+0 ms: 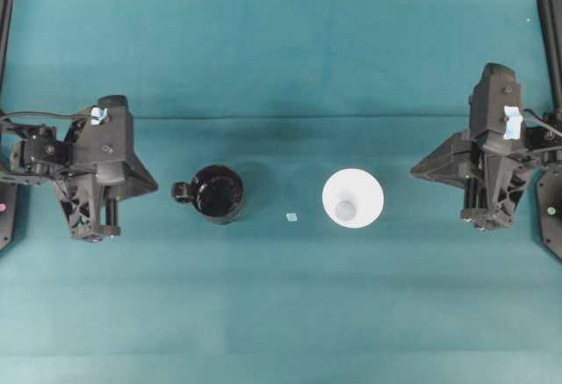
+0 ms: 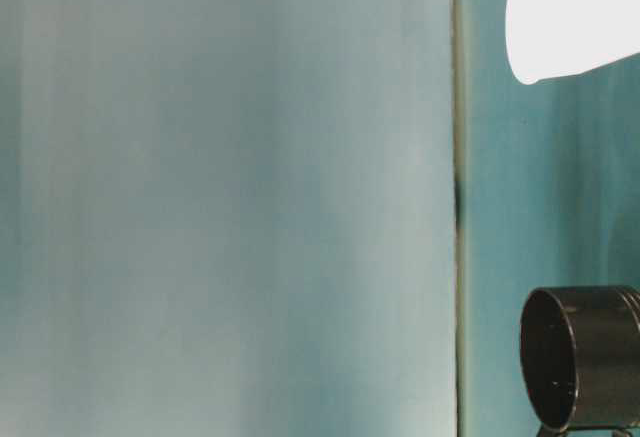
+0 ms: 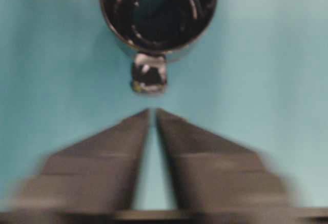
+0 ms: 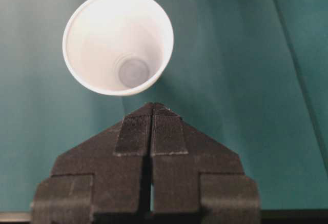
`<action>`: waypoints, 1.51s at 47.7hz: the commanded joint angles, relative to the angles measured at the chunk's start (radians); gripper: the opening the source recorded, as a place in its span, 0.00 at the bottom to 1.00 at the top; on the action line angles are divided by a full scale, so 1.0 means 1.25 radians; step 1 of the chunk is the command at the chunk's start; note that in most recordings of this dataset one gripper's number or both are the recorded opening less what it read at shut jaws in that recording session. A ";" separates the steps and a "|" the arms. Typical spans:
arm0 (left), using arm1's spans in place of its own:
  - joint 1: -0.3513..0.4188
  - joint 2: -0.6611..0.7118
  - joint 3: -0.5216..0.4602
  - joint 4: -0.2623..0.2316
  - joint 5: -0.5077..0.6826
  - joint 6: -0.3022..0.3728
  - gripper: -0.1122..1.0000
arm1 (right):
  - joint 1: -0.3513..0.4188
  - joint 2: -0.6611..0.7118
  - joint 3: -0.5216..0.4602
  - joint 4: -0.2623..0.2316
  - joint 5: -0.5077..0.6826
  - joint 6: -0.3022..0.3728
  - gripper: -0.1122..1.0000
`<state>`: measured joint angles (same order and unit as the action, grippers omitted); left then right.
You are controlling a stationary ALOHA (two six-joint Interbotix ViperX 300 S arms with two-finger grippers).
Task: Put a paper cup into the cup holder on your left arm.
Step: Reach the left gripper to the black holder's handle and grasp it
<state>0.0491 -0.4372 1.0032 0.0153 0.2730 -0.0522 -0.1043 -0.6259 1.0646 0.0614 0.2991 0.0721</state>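
Note:
The black cup holder (image 1: 218, 193) stands left of the table's middle, its small lug (image 1: 181, 192) pointing at my left gripper (image 1: 151, 184). In the left wrist view the cup holder (image 3: 158, 14) is straight ahead of my left gripper (image 3: 152, 112), whose blurred fingers are slightly parted and hold nothing. The white paper cup (image 1: 352, 198) stands upright right of the middle, mouth up. My right gripper (image 1: 416, 171) sits apart to its right. In the right wrist view the paper cup (image 4: 118, 42) is just ahead of my right gripper (image 4: 154, 105), which is shut and holds nothing.
A tiny pale scrap (image 1: 291, 217) lies on the teal cloth between holder and cup. The table-level view shows the cup holder (image 2: 585, 357) and the paper cup (image 2: 570, 17) at its right edge. Black frame posts (image 1: 551, 41) stand at the far corners.

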 commanded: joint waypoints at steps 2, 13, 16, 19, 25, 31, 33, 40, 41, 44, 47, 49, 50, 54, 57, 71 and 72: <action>-0.002 0.005 0.011 0.002 -0.052 0.000 0.56 | -0.002 0.000 -0.020 -0.001 -0.004 0.005 0.07; -0.002 0.037 0.039 0.002 -0.123 0.006 0.92 | -0.002 -0.001 -0.021 -0.001 -0.004 0.005 0.07; -0.002 0.048 0.040 0.002 -0.150 0.007 0.90 | -0.002 -0.001 -0.020 0.000 -0.004 0.005 0.07; -0.001 0.066 0.042 0.002 -0.184 0.006 0.91 | -0.002 -0.001 -0.020 -0.001 -0.004 0.006 0.07; -0.001 0.108 0.044 0.001 -0.238 0.005 0.91 | -0.002 -0.001 -0.021 -0.001 -0.002 0.006 0.07; -0.001 0.151 0.038 0.002 -0.280 0.002 0.91 | -0.002 -0.001 -0.021 -0.001 -0.002 0.007 0.07; -0.001 0.162 0.037 0.001 -0.288 0.001 0.91 | -0.002 -0.001 -0.020 -0.001 -0.002 0.007 0.07; 0.000 0.188 0.033 0.002 -0.310 -0.001 0.91 | -0.002 -0.001 -0.021 -0.001 -0.002 0.007 0.07; 0.000 0.188 0.034 0.001 -0.313 -0.001 0.91 | -0.002 -0.001 -0.022 -0.001 -0.001 0.007 0.07; 0.002 0.189 0.034 0.002 -0.319 -0.001 0.91 | -0.002 -0.001 -0.022 -0.001 0.002 0.007 0.07; 0.009 0.189 0.036 0.001 -0.320 -0.002 0.91 | -0.002 -0.001 -0.023 0.000 0.006 0.009 0.07; 0.011 0.188 0.037 0.002 -0.320 -0.002 0.91 | -0.004 -0.001 -0.023 -0.001 0.007 0.007 0.07; 0.012 0.188 0.037 0.002 -0.320 -0.002 0.91 | -0.002 -0.001 -0.023 -0.001 0.007 0.007 0.07; 0.016 0.188 0.037 0.002 -0.320 -0.005 0.91 | -0.002 -0.002 -0.025 0.000 0.009 0.007 0.07; 0.016 0.189 0.036 0.002 -0.320 -0.006 0.90 | -0.002 -0.001 -0.025 0.000 0.009 0.007 0.07; 0.015 0.188 0.040 0.002 -0.315 -0.017 0.76 | -0.002 -0.001 -0.025 -0.001 0.009 0.007 0.07; 0.015 0.188 0.040 0.002 -0.315 -0.017 0.74 | -0.002 -0.001 -0.025 0.000 0.011 0.007 0.07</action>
<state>0.0706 -0.1994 1.0584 0.0169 -0.1181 -0.0721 -0.1058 -0.6259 1.0584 0.0629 0.3160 0.0736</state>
